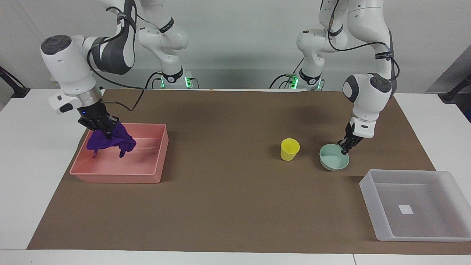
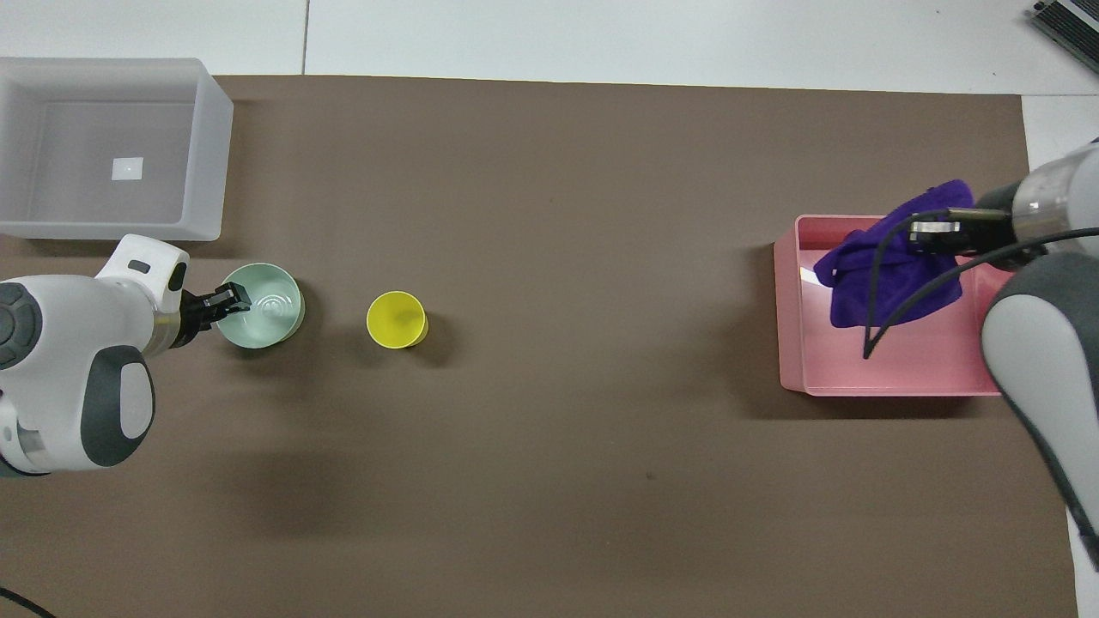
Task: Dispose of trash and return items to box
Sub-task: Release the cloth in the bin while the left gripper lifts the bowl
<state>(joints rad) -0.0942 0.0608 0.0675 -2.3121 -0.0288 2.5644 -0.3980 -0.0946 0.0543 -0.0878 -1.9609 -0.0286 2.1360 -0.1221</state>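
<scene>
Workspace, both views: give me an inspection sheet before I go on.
Surface: brown mat over a white table.
Job's things: purple rag hanging over the pink tray; yellow cup upright on the mat; green bowl beside it; clear box empty but for a sticker.
Clutter: nothing seen.
Grippers: right tool shut on the rag; left tool shut on the bowl's rim.
Cables: black cable looped off the right arm.
Surroundings: white wall, green lights at the arm bases.
</scene>
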